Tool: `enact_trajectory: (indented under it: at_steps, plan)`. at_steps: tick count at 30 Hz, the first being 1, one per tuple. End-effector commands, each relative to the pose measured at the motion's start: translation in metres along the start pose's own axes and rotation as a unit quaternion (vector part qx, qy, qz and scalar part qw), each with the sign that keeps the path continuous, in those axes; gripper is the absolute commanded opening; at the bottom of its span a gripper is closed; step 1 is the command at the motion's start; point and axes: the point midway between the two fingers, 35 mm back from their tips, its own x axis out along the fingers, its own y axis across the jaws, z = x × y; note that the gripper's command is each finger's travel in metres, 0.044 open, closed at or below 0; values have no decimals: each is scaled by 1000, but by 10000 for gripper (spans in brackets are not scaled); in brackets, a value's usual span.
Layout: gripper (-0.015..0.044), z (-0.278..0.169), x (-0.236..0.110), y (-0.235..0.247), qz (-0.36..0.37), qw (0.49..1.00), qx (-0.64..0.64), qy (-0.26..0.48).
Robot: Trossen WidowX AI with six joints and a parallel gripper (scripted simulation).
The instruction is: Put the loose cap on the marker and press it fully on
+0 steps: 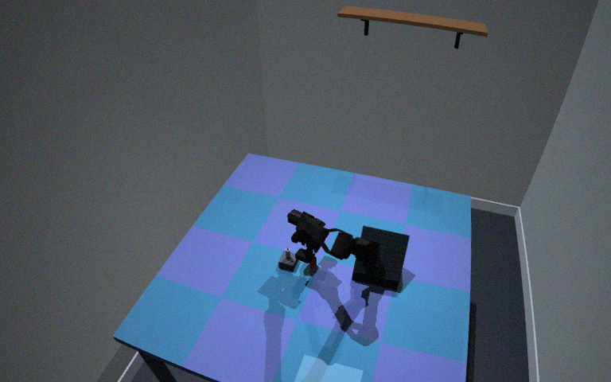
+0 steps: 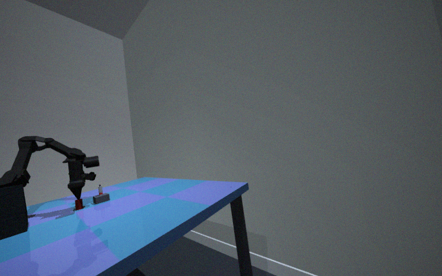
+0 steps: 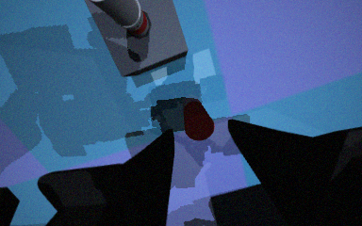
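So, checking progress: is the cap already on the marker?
No, the red cap stands on the table beside the holder block, apart from the marker.

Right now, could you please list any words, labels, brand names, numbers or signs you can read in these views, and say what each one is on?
There is no readable text in any view.
The marker, the holder block, the red cap, the gripper, the checkered table and the wall shelf all show plain surfaces, with no label, number or sign.
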Motion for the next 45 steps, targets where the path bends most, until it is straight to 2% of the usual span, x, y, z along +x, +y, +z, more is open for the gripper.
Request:
enact_trajectory:
  at_steps: [1, 25, 30, 38, 41, 45]
  plan:
    - [249, -1, 8, -1, 2, 1000, 5, 3]
    - [249, -4, 44, 0, 4, 1000, 5, 4]
    - [117, -4, 44, 0, 4, 1000, 5, 4]
    - [64, -4, 44, 0, 4, 1000, 5, 4]
    - [0, -3, 41, 0, 3, 1000, 5, 4]
    - [0, -2, 32, -1, 2, 1000, 5, 3]
